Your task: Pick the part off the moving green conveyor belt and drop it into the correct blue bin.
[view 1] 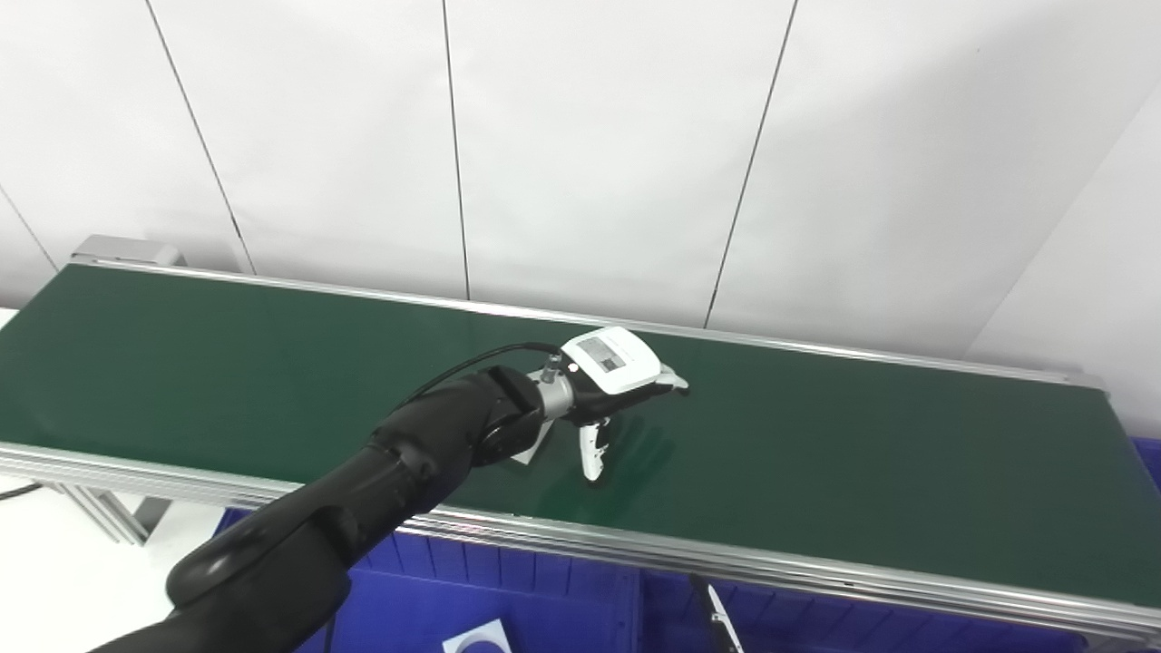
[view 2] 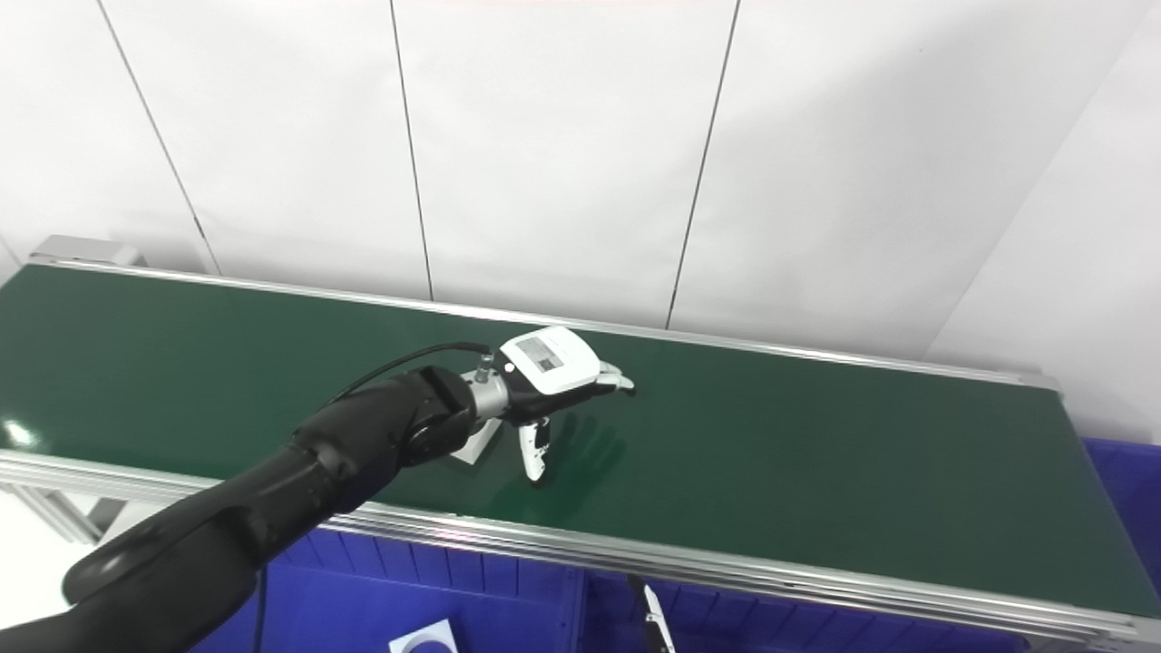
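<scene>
Here, left robot hand (view 1: 609,385) spread empty above conveyor belt (view 1: 816,453); part (view 2: 478,444) half-hidden, axis unclear.

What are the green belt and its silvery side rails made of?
The dark green conveyor belt looks like smooth rubber or plastic sheet: it mirrors the white hand faintly. The silver side rails look like brushed aluminium, with ridged lengthwise grooves.
</scene>
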You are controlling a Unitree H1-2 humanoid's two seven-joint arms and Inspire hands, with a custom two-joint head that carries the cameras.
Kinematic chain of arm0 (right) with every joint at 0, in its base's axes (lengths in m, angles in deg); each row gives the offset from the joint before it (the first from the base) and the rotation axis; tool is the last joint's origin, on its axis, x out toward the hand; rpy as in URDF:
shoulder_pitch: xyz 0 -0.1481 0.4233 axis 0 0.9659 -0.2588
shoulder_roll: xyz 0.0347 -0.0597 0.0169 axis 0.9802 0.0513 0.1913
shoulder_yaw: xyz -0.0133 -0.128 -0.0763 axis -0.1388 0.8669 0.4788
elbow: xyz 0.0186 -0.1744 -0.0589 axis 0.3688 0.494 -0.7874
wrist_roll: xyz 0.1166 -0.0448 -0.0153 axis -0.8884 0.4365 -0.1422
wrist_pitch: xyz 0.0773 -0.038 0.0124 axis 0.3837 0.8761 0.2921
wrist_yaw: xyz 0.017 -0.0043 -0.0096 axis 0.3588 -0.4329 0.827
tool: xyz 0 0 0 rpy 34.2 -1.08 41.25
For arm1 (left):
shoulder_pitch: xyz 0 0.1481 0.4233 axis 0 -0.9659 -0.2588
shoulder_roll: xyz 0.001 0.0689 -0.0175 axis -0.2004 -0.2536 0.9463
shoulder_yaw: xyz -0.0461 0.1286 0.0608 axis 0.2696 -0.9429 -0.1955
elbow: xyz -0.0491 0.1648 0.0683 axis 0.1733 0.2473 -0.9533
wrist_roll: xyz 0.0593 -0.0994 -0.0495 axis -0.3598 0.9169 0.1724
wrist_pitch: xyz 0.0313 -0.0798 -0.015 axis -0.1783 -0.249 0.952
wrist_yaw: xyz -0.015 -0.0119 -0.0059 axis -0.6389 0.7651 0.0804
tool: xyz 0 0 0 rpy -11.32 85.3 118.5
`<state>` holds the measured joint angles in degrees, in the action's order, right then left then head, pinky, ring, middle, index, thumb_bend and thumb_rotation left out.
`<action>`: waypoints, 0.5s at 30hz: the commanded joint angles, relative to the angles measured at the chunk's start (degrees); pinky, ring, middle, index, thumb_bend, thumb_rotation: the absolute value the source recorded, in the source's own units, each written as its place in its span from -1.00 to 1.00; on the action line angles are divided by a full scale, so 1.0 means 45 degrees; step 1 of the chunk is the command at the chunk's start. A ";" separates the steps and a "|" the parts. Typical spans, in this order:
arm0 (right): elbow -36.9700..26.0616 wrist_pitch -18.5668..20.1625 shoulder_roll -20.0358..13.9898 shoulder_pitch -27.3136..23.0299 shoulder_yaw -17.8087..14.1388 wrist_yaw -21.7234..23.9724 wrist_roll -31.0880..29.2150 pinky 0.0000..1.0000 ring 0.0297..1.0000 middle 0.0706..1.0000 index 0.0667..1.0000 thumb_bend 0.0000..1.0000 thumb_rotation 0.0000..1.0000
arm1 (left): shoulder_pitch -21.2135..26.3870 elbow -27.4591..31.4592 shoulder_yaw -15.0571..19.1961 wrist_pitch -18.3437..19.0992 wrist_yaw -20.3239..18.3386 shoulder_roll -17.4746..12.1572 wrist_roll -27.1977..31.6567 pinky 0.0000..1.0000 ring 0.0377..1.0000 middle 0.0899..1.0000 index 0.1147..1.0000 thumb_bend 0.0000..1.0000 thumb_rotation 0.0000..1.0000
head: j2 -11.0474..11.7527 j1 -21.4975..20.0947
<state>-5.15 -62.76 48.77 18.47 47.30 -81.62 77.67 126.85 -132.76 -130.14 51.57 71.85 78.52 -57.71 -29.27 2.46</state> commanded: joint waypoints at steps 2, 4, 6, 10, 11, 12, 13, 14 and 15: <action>-0.0198 -0.0640 0.0116 -0.0126 0.0051 -0.0185 0.0095 1.00 1.00 1.00 0.97 0.84 0.97 | 0.0915 -0.0005 -0.0040 -0.0132 -0.0188 0.0078 0.0149 0.76 0.86 0.94 0.84 1.00 -0.57 | 0.0003 -0.0025; -0.0190 -0.0640 0.0134 -0.0130 0.0075 -0.0237 0.0139 1.00 1.00 1.00 0.97 0.85 0.97 | 0.1038 -0.0077 -0.0225 -0.0136 -0.0584 0.0144 0.0074 0.81 0.89 0.98 0.86 1.00 -0.55 | 0.0011 -0.0038; -0.0182 -0.0640 0.0136 -0.0136 0.0093 -0.0263 0.0151 1.00 1.00 1.00 0.97 0.85 0.96 | 0.1082 -0.0093 -0.0319 -0.0115 -0.0727 0.0159 0.0043 0.83 0.91 0.99 0.87 1.00 -0.55 | 0.0011 -0.0038; -0.0164 -0.0640 0.0157 -0.0156 0.0136 -0.0312 0.0130 1.00 1.00 1.00 0.97 0.83 0.95 | 0.1168 -0.0118 -0.0380 -0.0080 -0.1008 0.0129 0.0112 0.85 0.92 1.00 0.87 1.00 -0.56 | 0.0017 -0.0081; -0.0161 -0.0640 0.0157 -0.0156 0.0135 -0.0294 0.0112 1.00 1.00 1.00 0.97 0.84 0.94 | 0.1180 -0.0102 -0.0372 -0.0070 -0.1070 0.0116 0.0139 0.86 0.92 1.00 0.86 1.00 -0.56 | 0.0017 -0.0081; -0.0167 -0.0640 0.0151 -0.0162 0.0144 -0.0299 0.0117 1.00 1.00 1.00 0.97 0.84 0.94 | 0.1211 -0.0069 -0.0362 -0.0029 -0.1210 0.0094 0.0159 0.86 0.92 1.00 0.86 1.00 -0.56 | 0.0011 -0.0090; -0.0169 -0.0640 0.0152 -0.0168 0.0146 -0.0294 0.0102 1.00 1.00 1.00 0.97 0.83 0.94 | 0.1268 -0.0095 -0.0363 -0.0004 -0.1363 0.0082 0.0169 0.88 0.93 0.99 0.86 1.00 -0.55 | 0.0011 -0.0090; -0.0167 -0.0640 0.0160 -0.0170 0.0141 -0.0276 0.0071 1.00 1.00 1.00 0.97 0.83 0.94 | 0.1328 -0.0140 -0.0348 0.0011 -0.1535 0.0077 0.0204 0.89 0.94 1.00 0.87 1.00 -0.55 | 0.0011 -0.0090; -0.0164 -0.0640 0.0166 -0.0170 0.0137 -0.0261 0.0048 1.00 1.00 1.00 0.97 0.82 0.94 | 0.1366 -0.0171 -0.0332 0.0018 -0.1655 0.0075 0.0228 0.90 0.94 0.99 0.88 1.00 -0.56 | 0.0011 -0.0090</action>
<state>-5.15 -62.76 49.10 18.42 47.88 -82.08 77.99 128.40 -133.87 -132.32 51.24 64.74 79.48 -57.64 -29.18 2.02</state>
